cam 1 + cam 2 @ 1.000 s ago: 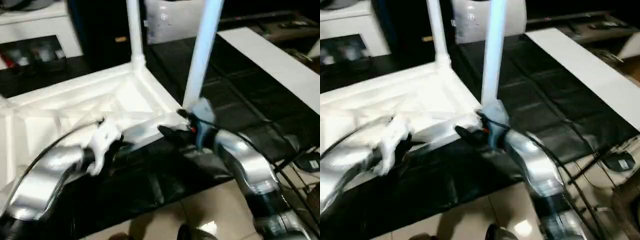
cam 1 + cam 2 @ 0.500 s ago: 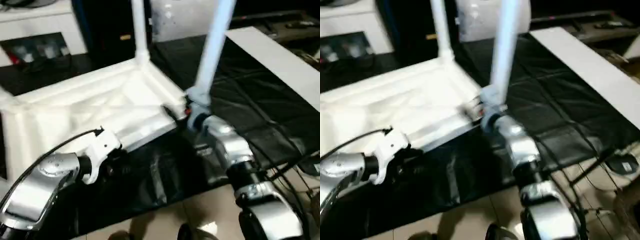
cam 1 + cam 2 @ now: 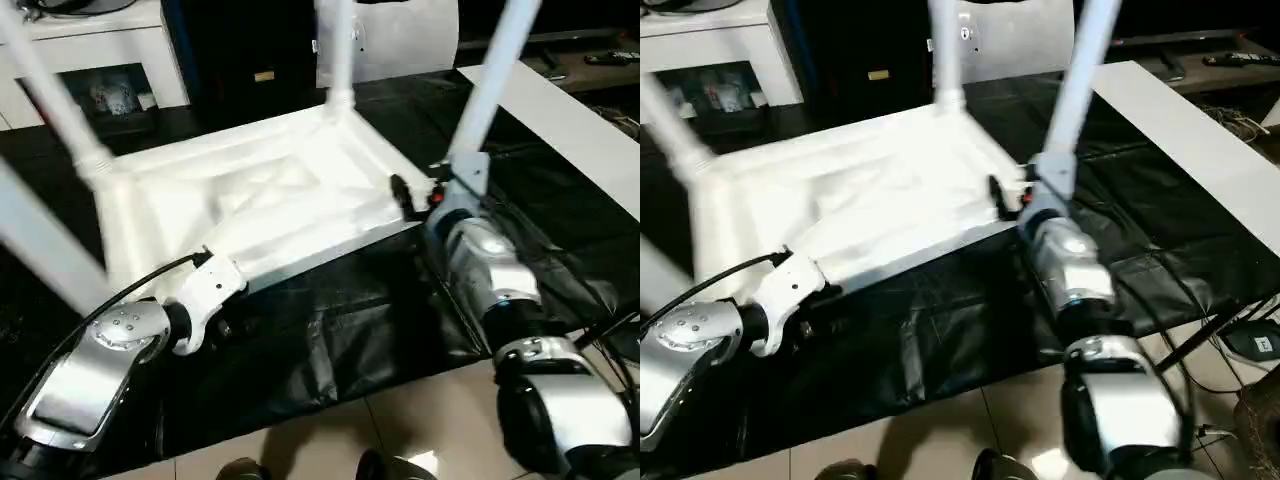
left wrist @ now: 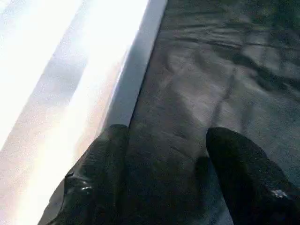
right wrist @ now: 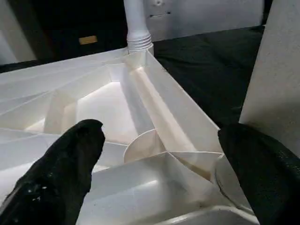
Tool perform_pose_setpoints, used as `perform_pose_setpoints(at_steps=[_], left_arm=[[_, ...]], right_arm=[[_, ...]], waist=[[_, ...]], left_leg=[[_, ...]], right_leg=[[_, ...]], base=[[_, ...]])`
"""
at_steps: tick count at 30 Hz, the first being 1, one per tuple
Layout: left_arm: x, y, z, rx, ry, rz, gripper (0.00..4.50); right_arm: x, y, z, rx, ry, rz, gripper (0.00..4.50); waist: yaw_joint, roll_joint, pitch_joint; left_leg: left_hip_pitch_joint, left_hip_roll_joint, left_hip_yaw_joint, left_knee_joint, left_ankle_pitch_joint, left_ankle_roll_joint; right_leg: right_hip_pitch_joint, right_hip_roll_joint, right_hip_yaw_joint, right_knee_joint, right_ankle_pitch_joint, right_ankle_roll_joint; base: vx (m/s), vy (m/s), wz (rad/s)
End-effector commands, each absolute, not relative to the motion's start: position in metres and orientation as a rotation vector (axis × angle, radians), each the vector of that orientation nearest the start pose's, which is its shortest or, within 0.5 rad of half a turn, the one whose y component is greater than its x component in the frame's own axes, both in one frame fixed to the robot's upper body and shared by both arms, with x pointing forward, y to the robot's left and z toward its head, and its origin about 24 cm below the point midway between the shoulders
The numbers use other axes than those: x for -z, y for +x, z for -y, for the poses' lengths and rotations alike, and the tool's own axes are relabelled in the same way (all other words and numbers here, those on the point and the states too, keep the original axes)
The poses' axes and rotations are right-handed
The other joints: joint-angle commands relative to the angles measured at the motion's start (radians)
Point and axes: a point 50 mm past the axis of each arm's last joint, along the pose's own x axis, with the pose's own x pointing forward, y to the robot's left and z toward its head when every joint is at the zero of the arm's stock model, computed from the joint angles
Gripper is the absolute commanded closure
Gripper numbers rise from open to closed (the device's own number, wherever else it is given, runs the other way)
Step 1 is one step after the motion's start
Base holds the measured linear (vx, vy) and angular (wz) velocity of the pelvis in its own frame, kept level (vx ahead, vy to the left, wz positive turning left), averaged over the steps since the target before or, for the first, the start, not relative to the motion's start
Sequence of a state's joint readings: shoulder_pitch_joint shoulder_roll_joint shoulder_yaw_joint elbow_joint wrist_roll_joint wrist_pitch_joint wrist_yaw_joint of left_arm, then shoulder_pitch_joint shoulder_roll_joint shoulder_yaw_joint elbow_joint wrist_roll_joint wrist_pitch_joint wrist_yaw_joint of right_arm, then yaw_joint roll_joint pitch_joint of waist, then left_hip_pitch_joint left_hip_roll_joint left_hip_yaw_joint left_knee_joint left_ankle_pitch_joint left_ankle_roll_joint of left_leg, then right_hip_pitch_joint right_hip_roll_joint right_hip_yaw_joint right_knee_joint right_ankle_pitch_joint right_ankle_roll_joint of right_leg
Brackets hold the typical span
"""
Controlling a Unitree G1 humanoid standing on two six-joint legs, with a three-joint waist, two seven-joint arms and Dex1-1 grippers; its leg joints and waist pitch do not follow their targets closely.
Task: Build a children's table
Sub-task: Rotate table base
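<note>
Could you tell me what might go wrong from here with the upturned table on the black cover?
The table top lies ribs up with its near edge well back from the work table's front edge; a nudge from the open left gripper could slide it askew. The open right gripper straddles a corner; closing there might tilt that corner's leg.

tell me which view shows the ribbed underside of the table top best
The right wrist view: the ribbed underside shows close, with ribs and a corner socket. The head views show it whole but washed out; the left wrist view catches its edge.
</note>
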State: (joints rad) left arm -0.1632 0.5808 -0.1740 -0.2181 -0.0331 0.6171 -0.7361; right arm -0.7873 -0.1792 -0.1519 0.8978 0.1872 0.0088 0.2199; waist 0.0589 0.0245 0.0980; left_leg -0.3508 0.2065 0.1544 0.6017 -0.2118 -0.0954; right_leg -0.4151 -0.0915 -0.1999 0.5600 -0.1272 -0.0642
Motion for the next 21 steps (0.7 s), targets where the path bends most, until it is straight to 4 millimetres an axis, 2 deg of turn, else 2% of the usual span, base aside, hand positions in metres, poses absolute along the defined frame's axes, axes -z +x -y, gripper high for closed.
perform_pose_setpoints(at_steps=[1, 5, 8, 9, 10, 14, 15, 17, 18, 19, 21], left_arm=[[-0.074, 0.262, -0.187, 0.701, 0.487, -0.457, 1.43], [-0.075, 0.270, -0.179, 0.660, 0.454, -0.376, 1.43], [-0.076, 0.273, -0.175, 0.637, 0.430, -0.329, 1.43], [-0.079, 0.275, -0.170, 0.619, 0.358, -0.255, 1.43], [-0.080, 0.276, -0.168, 0.609, 0.313, -0.225, 1.43], [-0.078, 0.270, -0.165, 0.598, 0.167, -0.166, 1.35], [-0.077, 0.267, -0.166, 0.597, 0.140, -0.172, 1.35], [-0.074, 0.262, -0.168, 0.606, 0.117, -0.177, 1.35], [-0.069, 0.250, -0.171, 0.629, 0.093, -0.191, 1.35], [-0.068, 0.249, -0.171, 0.629, 0.093, -0.192, 1.35], [-0.066, 0.242, -0.175, 0.618, 0.058, -0.181, 1.21]], right_arm=[[-0.098, 0.388, 0.187, -0.081, 0.103, -0.053, 0.00], [-0.099, 0.385, 0.204, -0.036, 0.084, -0.042, 0.00], [-0.100, 0.384, 0.213, -0.020, 0.084, -0.032, 0.00], [-0.101, 0.381, 0.217, -0.035, 0.065, -0.022, 0.00], [-0.101, 0.380, 0.217, -0.058, 0.053, -0.017, 0.00], [-0.100, 0.371, 0.207, -0.229, 0.080, -0.021, 0.00], [-0.100, 0.368, 0.205, -0.263, 0.081, -0.022, 0.00], [-0.099, 0.364, 0.202, -0.297, 0.065, -0.026, 0.00], [-0.094, 0.353, 0.193, -0.390, 0.043, -0.043, 0.00], [-0.094, 0.351, 0.192, -0.400, 0.042, -0.044, 0.00], [-0.090, 0.341, 0.184, -0.465, 0.037, -0.062, 0.00]], waist=[[-0.008, -0.007, -0.075], [-0.005, -0.008, -0.080], [-0.004, -0.011, -0.079], [-0.005, -0.009, -0.076], [-0.005, -0.005, -0.074], [-0.009, -0.013, -0.073], [-0.013, -0.015, -0.071], [-0.021, -0.016, -0.070], [-0.027, -0.018, -0.066], [-0.028, -0.017, -0.064], [-0.031, -0.016, -0.064]], left_leg=[[-0.004, 0.021, -0.001, -0.065, -0.122, 0.088], [-0.009, 0.023, 0.000, -0.062, -0.073, 0.111], [-0.011, 0.020, 0.002, -0.060, -0.083, 0.117], [-0.013, 0.016, 0.003, -0.059, -0.094, 0.119], [-0.008, 0.016, 0.005, -0.059, -0.112, 0.114], [-0.014, 0.012, 0.006, -0.058, -0.145, 0.118], [-0.019, 0.011, 0.003, -0.059, -0.146, 0.120], [-0.020, 0.013, 0.001, -0.060, -0.146, 0.119], [-0.019, 0.011, 0.001, -0.060, -0.160, 0.118], [-0.019, 0.011, 0.001, -0.061, -0.166, 0.116], [-0.012, 0.009, 0.003, -0.061, -0.181, 0.115]], right_leg=[[0.070, -0.065, 0.076, -0.061, -0.380, -0.066], [0.070, -0.062, 0.077, -0.052, -0.317, -0.090], [0.071, -0.063, 0.076, -0.054, -0.328, -0.087], [0.071, -0.062, 0.073, -0.061, -0.353, -0.077], [0.069, -0.063, 0.071, -0.069, -0.383, -0.065], [0.073, -0.059, 0.063, -0.082, -0.436, -0.019], [0.076, -0.059, 0.061, -0.083, -0.448, -0.005], [0.073, -0.057, 0.060, -0.085, -0.457, 0.003], [0.071, -0.056, 0.058, -0.091, -0.484, 0.018], [0.070, -0.056, 0.057, -0.095, -0.498, 0.026], [0.064, -0.051, 0.054, -0.104, -0.528, 0.044]], base=[[0.000, 0.000, 0.00], [0.000, 0.000, 0.00], [0.000, 0.000, 0.00], [0.000, 0.000, 0.00], [0.000, 0.000, 0.00], [0.000, 0.000, 0.00], [0.000, 0.000, 0.00], [0.000, 0.000, 0.00], [0.000, 0.000, 0.00], [0.000, 0.000, 0.00], [0.000, 0.000, 0.00]])
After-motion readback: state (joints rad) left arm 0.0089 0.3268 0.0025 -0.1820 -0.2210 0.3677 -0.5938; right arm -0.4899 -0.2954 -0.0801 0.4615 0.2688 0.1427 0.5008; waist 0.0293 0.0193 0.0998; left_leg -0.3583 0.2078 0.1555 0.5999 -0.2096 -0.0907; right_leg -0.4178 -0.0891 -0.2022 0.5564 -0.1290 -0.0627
